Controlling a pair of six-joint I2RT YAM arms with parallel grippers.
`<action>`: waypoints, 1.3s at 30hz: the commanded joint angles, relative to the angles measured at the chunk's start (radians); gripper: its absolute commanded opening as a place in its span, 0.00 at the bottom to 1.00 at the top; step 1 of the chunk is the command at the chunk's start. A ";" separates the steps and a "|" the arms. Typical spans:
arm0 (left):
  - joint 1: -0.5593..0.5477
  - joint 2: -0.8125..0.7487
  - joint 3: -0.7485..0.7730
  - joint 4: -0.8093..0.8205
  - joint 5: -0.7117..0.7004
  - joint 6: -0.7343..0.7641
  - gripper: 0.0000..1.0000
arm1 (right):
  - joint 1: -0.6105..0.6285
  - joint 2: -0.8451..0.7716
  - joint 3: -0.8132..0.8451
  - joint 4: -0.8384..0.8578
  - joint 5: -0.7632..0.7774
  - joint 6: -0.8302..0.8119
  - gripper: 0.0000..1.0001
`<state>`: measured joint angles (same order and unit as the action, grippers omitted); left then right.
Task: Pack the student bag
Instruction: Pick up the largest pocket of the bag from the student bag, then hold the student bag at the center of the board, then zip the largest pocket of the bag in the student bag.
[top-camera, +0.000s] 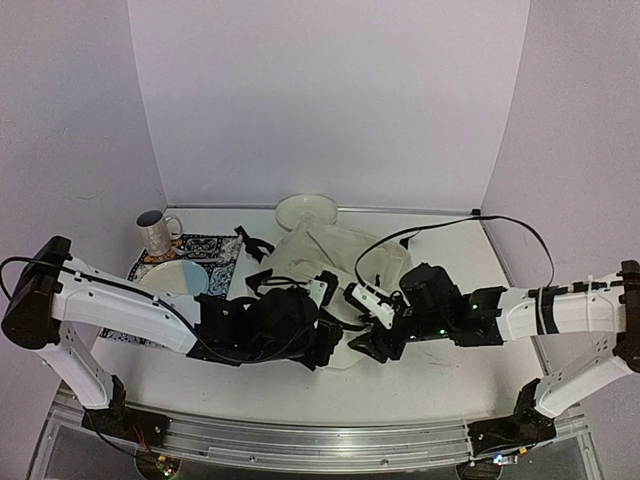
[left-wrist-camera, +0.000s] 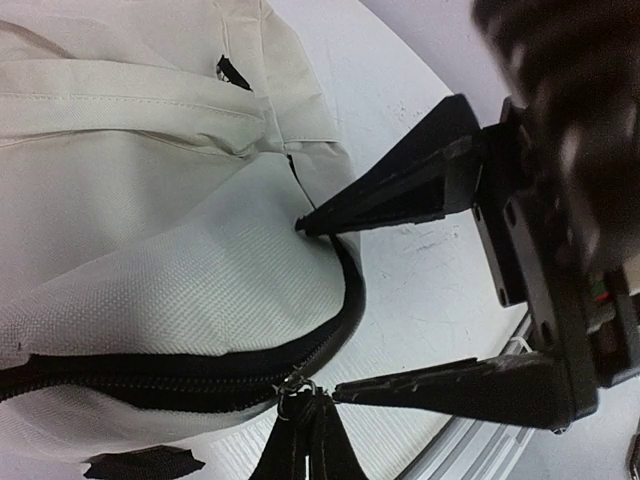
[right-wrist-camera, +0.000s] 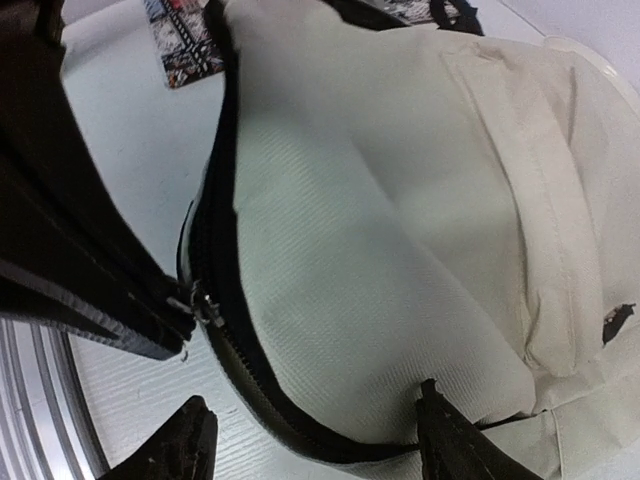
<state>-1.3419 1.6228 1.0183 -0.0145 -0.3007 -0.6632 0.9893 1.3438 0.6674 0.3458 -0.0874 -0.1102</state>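
Note:
The student bag (top-camera: 325, 255), cream fabric with a dark zipper, lies in the middle of the table. It fills the left wrist view (left-wrist-camera: 150, 200) and the right wrist view (right-wrist-camera: 400, 220). My left gripper (top-camera: 335, 345) is shut on the black zipper pull (left-wrist-camera: 300, 440) at the bag's near corner. It shows as a black mass at the slider in the right wrist view (right-wrist-camera: 165, 320). My right gripper (right-wrist-camera: 312, 402) is open and straddles that same corner. One fingertip (left-wrist-camera: 305, 226) touches the fabric, the other (left-wrist-camera: 345, 392) is beside the pull.
A patterned placemat (top-camera: 205, 250) at the left carries a mug (top-camera: 155, 232) and a light blue plate (top-camera: 175, 278). A white dish (top-camera: 306, 210) stands at the back. Black straps (top-camera: 255, 245) lie left of the bag. A black cable (top-camera: 440, 228) arcs over the right side.

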 joint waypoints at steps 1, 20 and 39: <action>0.021 -0.071 0.003 0.022 0.066 -0.004 0.00 | 0.023 0.050 0.041 0.058 0.024 -0.150 0.59; 0.368 -0.373 -0.150 -0.241 0.125 -0.032 0.00 | 0.021 -0.204 -0.115 -0.013 0.284 -0.090 0.00; 0.482 -0.377 -0.201 -0.062 0.542 0.045 0.00 | 0.017 -0.216 0.068 -0.087 0.039 -0.086 0.48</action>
<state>-0.8102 1.2446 0.7753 -0.2089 0.1406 -0.6244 1.0073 1.1385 0.6086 0.2706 0.1107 -0.2087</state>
